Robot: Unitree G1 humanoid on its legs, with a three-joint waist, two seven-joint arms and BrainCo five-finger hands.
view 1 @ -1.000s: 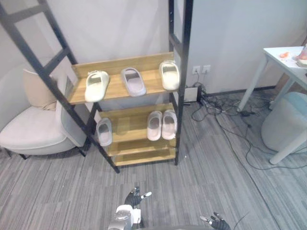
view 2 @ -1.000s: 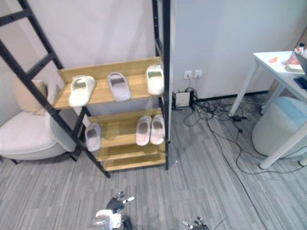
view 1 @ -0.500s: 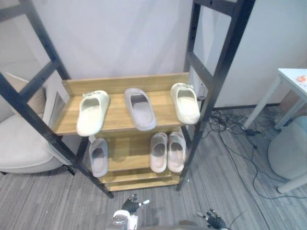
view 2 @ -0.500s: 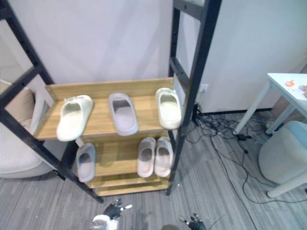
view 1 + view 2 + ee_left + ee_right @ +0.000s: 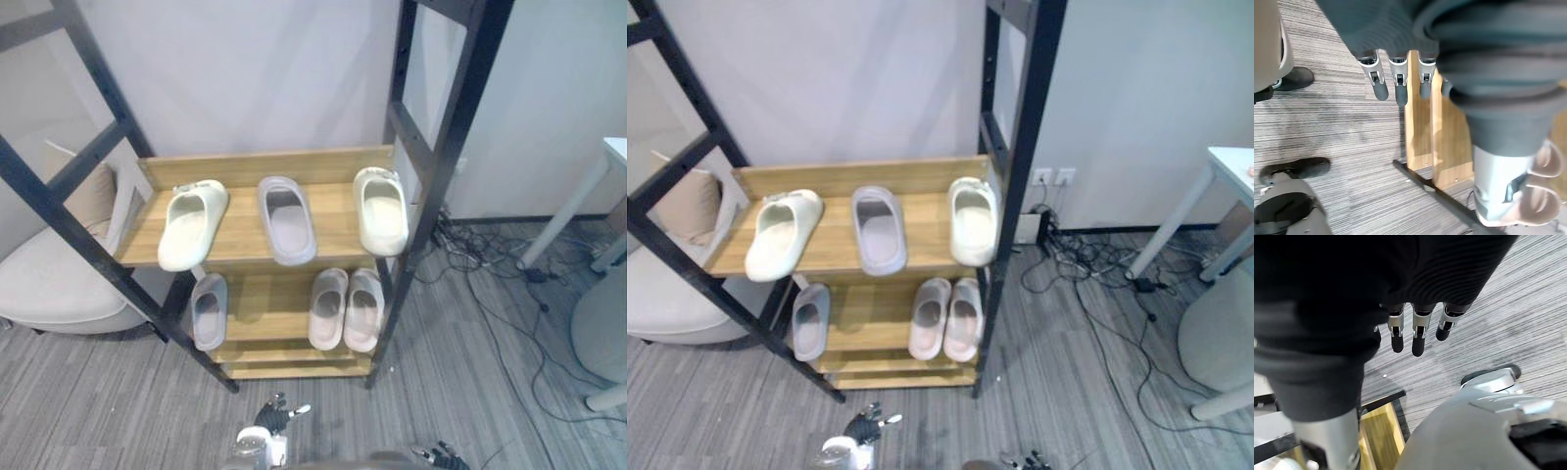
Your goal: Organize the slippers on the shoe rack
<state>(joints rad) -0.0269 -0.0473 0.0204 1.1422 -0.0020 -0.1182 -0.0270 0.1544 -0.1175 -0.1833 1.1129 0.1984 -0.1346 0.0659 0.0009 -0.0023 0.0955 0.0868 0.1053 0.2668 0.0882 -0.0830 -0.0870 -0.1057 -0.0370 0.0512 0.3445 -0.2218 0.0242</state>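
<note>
Slippers, upper shelf, left eye view: a cream foam slipper (image 5: 191,223) lay at the left, a pale grey slipper (image 5: 287,220) in the middle, and a second cream slipper (image 5: 381,209) at the right, beside the black post.
Slippers, lower shelf: a lone grey slipper (image 5: 208,310) lay at the left; a pale pink pair of slippers (image 5: 329,308) lay side by side at the right.
Rack: a wooden shoe rack with a black metal frame (image 5: 238,233) stood on grey striped carpet (image 5: 118,411), next to a beige armchair (image 5: 49,284).
Hands, right eye view: the left hand (image 5: 862,428) and the right hand (image 5: 1024,459) hung low over the carpet, apart from the rack.
Left wrist view: the fingers (image 5: 1380,87) were straight and holding nothing; the rack's base showed past them.
Right wrist view: the fingers (image 5: 1418,340) were straight and empty, over carpet.
</note>
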